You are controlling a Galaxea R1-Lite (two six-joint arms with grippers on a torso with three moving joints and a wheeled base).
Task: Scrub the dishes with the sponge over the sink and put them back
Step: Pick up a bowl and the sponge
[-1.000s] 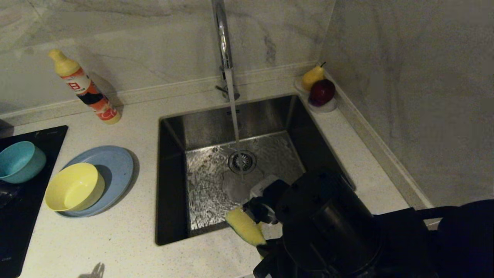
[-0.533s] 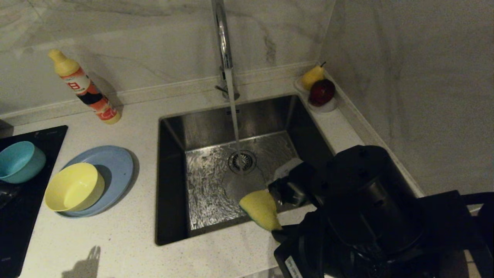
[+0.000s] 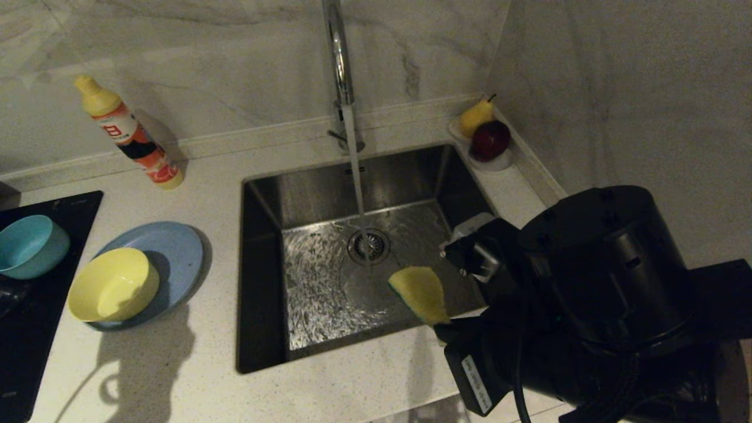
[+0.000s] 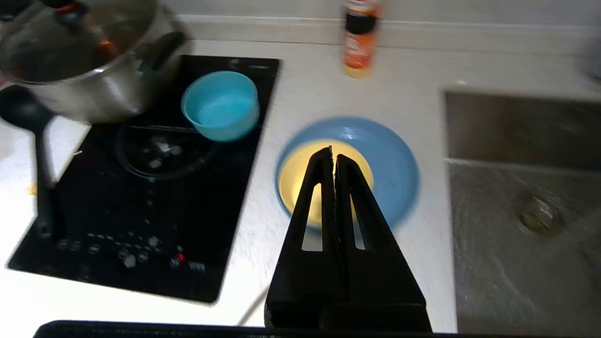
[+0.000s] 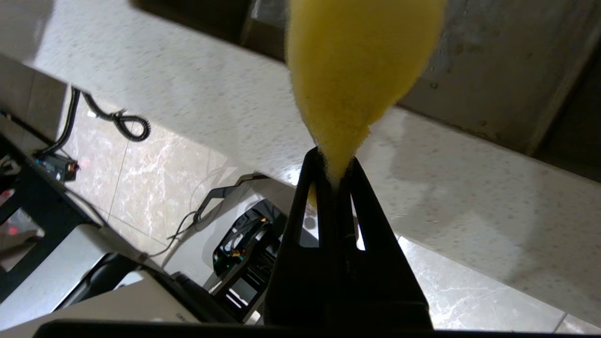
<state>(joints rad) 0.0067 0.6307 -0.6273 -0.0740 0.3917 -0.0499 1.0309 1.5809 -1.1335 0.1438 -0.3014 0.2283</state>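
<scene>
A: Where is the sponge (image 3: 420, 292)?

B: Pinched at one end by the right gripper (image 5: 334, 174), its fingers (image 5: 305, 197) clamped tight on it. It hangs over the near right part of the sink (image 3: 264, 282), above the wet floor, with the drain strainer (image 3: 368, 245) just beyond. Water falls from the tap (image 3: 339, 64) onto the strainer.

A: And the dishes?

B: On the desk (image 3: 194, 376) to the left of the sink. The yellow bowl (image 3: 113, 284) sits on the light-blue plate (image 3: 173, 249); the teal bowl (image 3: 28, 245) stands on the black cooktop (image 4: 141, 206) further left. The left gripper (image 4: 334, 157) hovers short of the yellow bowl, fingers pressed together, holding nothing.

A: Any writing?

B: The orange bottle (image 3: 132, 136) by the back wall carries a label, too small to read. A white sticker on the right arm is also unreadable.

A: What crowds the space?

B: A steel pot (image 4: 89, 61) and a black ladle (image 4: 33, 141) at the cooktop's far side. A pear (image 3: 476, 116) and a dark red fruit (image 3: 490, 140) sit in a dish in the back right corner. The right arm's bulk covers the sink's near right rim. Bare desk lies along the front edge.
</scene>
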